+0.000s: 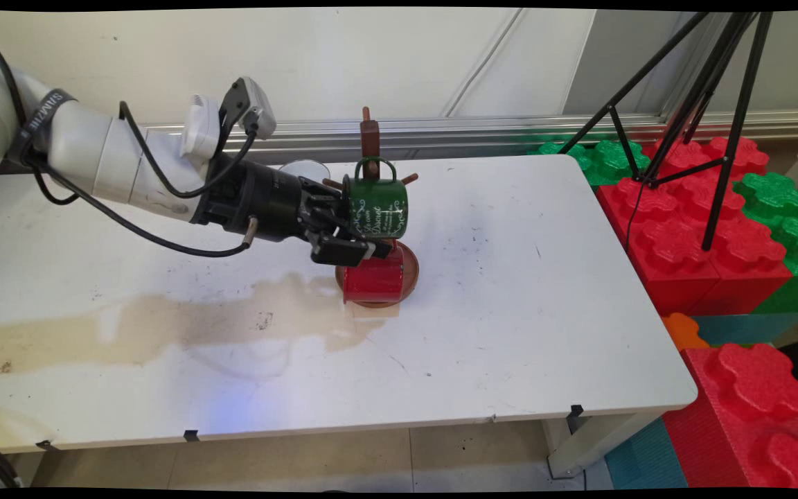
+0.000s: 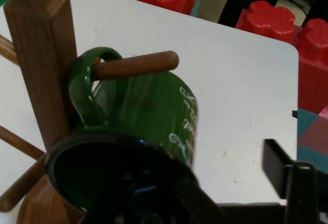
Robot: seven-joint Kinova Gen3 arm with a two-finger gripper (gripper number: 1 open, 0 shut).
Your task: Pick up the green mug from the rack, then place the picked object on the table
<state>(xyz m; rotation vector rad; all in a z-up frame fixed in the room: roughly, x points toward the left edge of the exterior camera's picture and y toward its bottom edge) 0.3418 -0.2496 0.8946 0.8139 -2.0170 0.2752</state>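
gripper [image 1: 364,239] reaches in level from the left of the wooden mug tree [image 1: 370,142] and meets the green mug [image 1: 378,206] at its rim; its fingers stand apart, one inside the mug's mouth and one [image 2: 287,175] outside in open air, not pressed on the wall. the green mug hangs on the mug tree, its handle [image 2: 84,88] looped over a peg [image 2: 136,65] just beside the post, white lettering on its side. a red mug [image 1: 373,279] sits below it on the tree's round base [image 1: 409,267]. a pale mug [image 1: 305,170] shows behind the gripper, left of the tree. a brown stain [image 1: 163,326] spreads on the white table [image 1: 544,312] left of the base. red and green blocks [image 1: 704,229] lie well to the right of the tree.
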